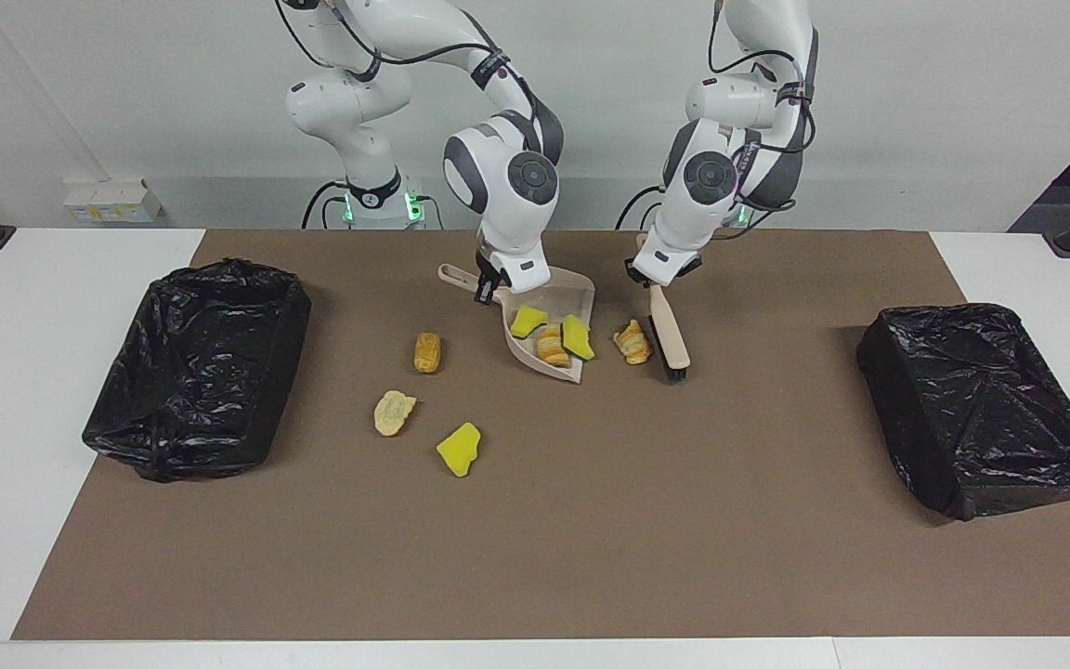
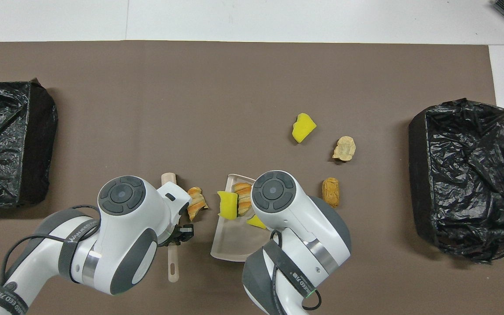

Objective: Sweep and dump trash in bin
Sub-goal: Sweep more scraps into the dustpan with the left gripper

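Seven trash scraps (image 1: 458, 450), three in dustpan (image 1: 544, 358)

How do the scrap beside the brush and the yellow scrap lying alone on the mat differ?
The striped bread scrap is tan-orange and ridged; the lone yellow scrap is bright, smooth sponge. The bread scrap lies between the brush and the dustpan; the yellow scrap lies farther from the robots, with no tool near. Both rest on the brown mat, not yet in the dustpan.
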Action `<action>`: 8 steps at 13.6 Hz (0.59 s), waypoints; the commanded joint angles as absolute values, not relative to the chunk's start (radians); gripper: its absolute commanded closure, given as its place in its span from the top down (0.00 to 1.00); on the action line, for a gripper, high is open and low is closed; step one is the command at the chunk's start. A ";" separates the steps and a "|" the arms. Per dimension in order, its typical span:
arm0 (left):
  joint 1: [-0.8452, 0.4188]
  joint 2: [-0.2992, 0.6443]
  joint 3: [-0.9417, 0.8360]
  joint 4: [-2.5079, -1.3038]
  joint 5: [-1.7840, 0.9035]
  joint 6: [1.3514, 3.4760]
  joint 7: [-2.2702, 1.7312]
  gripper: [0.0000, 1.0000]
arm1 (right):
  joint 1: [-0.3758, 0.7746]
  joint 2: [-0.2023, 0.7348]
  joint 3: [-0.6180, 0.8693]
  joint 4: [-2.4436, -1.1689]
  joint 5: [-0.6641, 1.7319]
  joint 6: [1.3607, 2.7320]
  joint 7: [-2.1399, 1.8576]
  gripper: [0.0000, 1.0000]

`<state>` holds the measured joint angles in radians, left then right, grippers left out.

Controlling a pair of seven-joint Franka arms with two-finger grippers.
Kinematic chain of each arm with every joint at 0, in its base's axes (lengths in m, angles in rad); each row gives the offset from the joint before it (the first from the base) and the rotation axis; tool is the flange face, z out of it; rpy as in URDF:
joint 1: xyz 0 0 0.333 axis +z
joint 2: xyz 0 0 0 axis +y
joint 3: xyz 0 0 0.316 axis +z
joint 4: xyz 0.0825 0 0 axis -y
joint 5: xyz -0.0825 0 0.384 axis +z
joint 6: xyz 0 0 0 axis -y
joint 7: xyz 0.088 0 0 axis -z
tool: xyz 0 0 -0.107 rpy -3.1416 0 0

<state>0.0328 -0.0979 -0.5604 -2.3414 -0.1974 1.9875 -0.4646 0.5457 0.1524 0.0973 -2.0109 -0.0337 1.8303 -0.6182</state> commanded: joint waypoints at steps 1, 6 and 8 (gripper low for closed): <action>0.023 -0.167 -0.600 -2.413 -0.198 2.051 -0.457 0.00 | 0.540 0.150 0.100 -2.020 -0.008 1.845 -0.614 0.00; -0.112 -0.130 -0.609 -2.387 -0.207 2.149 -0.566 0.00 | 0.552 0.121 0.100 -2.052 0.050 1.793 -0.620 0.00; -0.182 -0.129 -0.609 -2.362 -0.209 2.143 -0.610 0.00 | 0.551 0.117 0.100 -2.086 0.060 1.798 -0.632 0.00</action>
